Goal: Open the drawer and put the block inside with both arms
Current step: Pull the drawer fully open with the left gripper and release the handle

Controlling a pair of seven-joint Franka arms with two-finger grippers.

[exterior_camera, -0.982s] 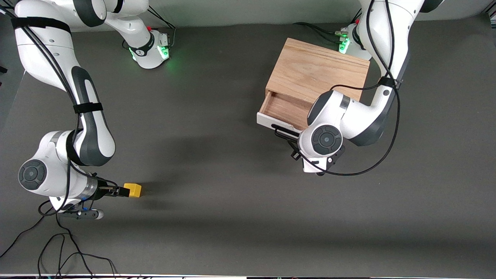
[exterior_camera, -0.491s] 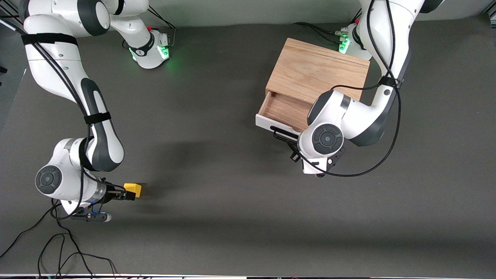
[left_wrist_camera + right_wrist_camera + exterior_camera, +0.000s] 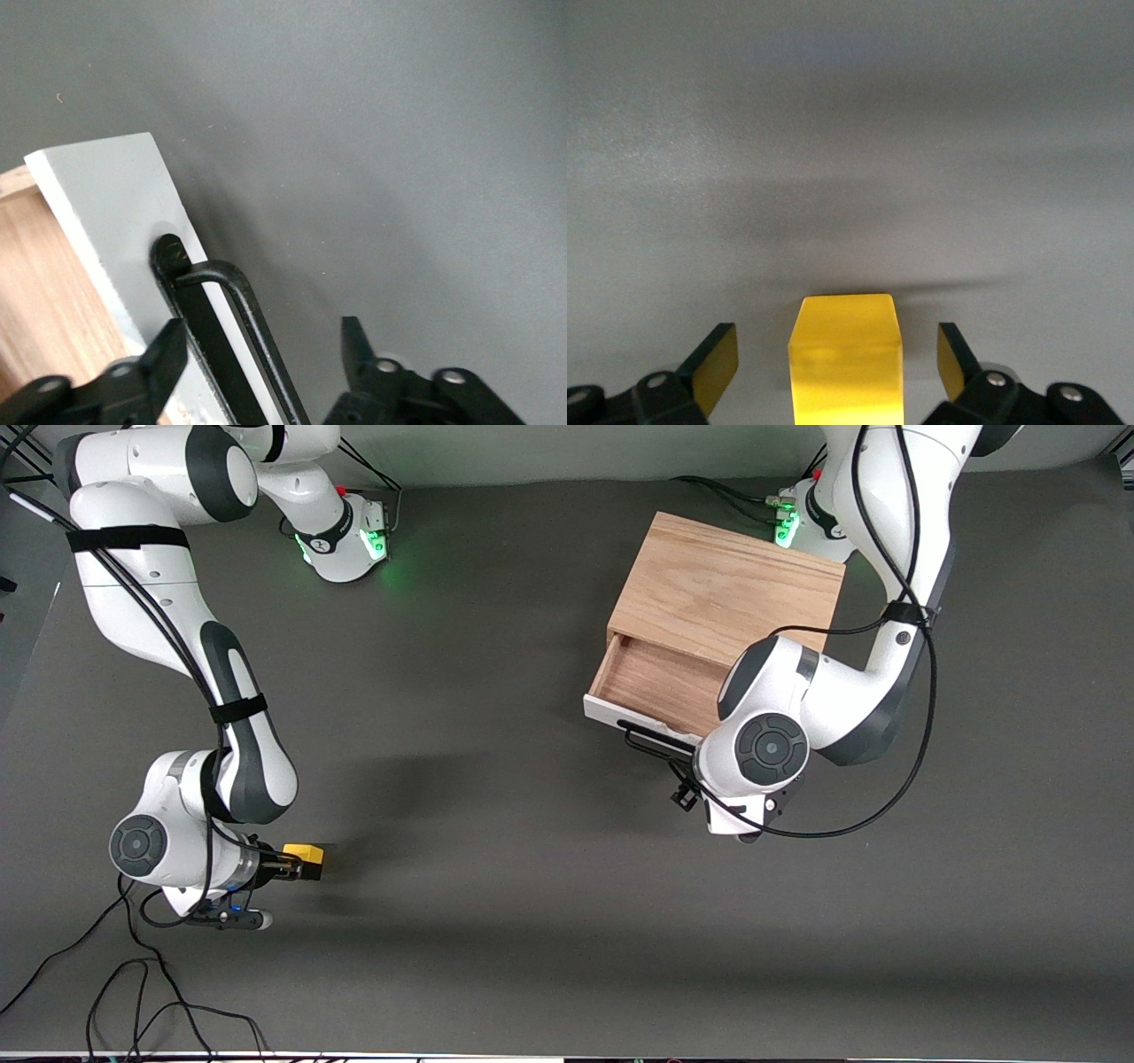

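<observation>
Block (image 3: 846, 359) — small, plain yellow cube

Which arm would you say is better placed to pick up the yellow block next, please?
The right. The right gripper is open with its fingers on either side of the block on the table. The left gripper is open around the drawer handle, away from it.

A dark grey matte table (image 3: 496, 957) under soft even light.
</observation>
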